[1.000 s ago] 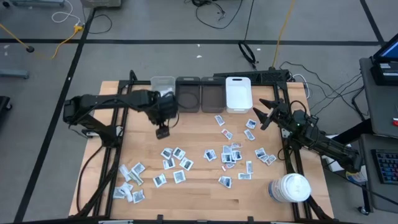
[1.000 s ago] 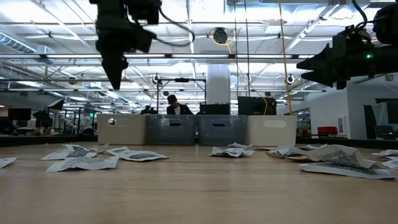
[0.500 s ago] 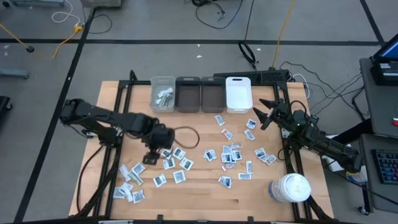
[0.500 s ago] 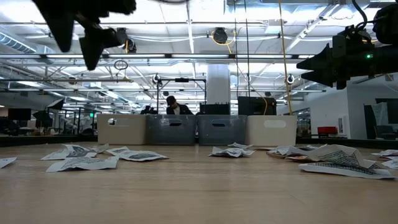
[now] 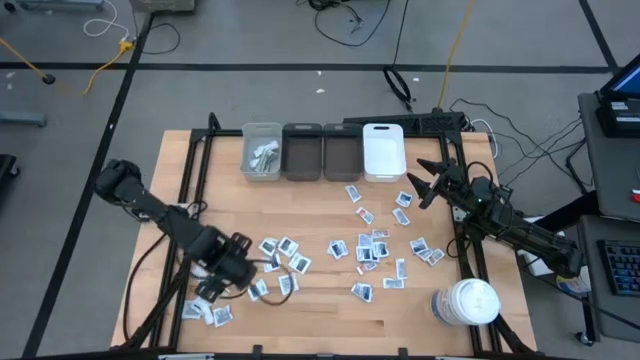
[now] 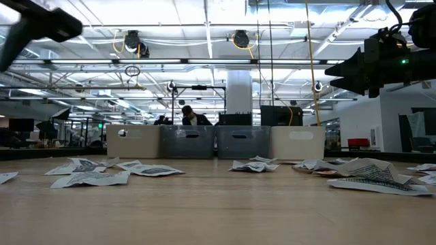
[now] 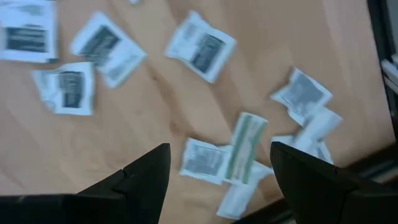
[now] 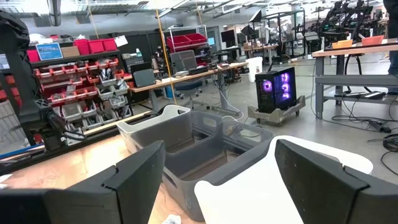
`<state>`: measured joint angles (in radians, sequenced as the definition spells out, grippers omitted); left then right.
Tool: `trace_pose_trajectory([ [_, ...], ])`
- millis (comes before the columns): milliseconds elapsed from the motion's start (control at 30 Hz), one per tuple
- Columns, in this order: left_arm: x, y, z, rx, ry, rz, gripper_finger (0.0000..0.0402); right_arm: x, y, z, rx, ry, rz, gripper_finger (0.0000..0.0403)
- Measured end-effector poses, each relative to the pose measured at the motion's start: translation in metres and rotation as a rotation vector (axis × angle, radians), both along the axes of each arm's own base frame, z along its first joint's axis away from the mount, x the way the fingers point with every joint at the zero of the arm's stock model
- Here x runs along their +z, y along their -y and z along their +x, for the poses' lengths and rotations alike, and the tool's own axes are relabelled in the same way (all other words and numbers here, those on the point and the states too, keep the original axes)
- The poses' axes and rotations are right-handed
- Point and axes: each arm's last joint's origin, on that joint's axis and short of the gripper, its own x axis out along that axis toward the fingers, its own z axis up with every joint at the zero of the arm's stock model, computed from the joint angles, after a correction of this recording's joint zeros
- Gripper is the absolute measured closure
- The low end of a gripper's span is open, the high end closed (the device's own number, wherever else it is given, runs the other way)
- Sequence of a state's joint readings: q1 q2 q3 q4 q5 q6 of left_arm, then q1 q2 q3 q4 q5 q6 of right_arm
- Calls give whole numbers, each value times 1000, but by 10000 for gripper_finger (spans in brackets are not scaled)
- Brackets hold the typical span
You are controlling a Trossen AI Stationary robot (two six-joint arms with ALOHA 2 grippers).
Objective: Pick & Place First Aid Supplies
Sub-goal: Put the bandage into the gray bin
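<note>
Many small white first aid sachets lie flat on the wooden table: one cluster near the left front corner (image 5: 212,305), more across the middle (image 5: 368,250). A few rest inside the clear leftmost bin (image 5: 263,157). My left gripper (image 5: 212,291) hangs open, pointing down, above the left front cluster and touching nothing; its wrist view shows sachets (image 7: 200,46) and a pale green wrapped strip (image 7: 244,144) below the fingers (image 7: 149,171). My right gripper (image 5: 424,182) waits open and level at the table's far right, empty.
Along the far edge stand the clear bin, two dark grey bins (image 5: 322,152) and a white bin (image 5: 383,150) in a row. A large white lidded jar (image 5: 466,303) stands at the near right corner. Black frame rails (image 5: 190,215) run along both table sides.
My left gripper has swung from just in front of the clear bin toward the table's near left corner, rolling as it went and sinking slightly, its fingers staying open. It now hangs over the left front sachets. The bin it uncovered shows sachets inside.
</note>
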<state>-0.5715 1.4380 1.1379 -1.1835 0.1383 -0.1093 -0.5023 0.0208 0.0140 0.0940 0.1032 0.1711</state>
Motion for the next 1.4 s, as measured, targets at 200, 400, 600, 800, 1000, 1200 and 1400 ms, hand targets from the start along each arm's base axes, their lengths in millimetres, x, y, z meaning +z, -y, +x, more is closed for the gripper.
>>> trace_pose_trajectory([
  [200,0,24,-18,-115,-1,0,119,0,0,0,0,0,0,105],
  [400,0,35,-29,-130,-5,6,119,0,0,0,0,0,0,105],
  [600,-2,40,-33,-128,-8,6,119,0,0,0,0,0,0,105],
  [800,-22,40,-37,-123,-63,56,119,0,0,0,0,0,0,105],
  [1000,-48,45,-38,-162,-112,106,119,0,0,0,0,0,0,105],
  [1200,-72,54,-36,-195,-137,131,119,0,0,0,0,0,0,105],
  [1400,-89,70,-30,-236,-88,91,119,0,0,0,0,0,0,105],
])
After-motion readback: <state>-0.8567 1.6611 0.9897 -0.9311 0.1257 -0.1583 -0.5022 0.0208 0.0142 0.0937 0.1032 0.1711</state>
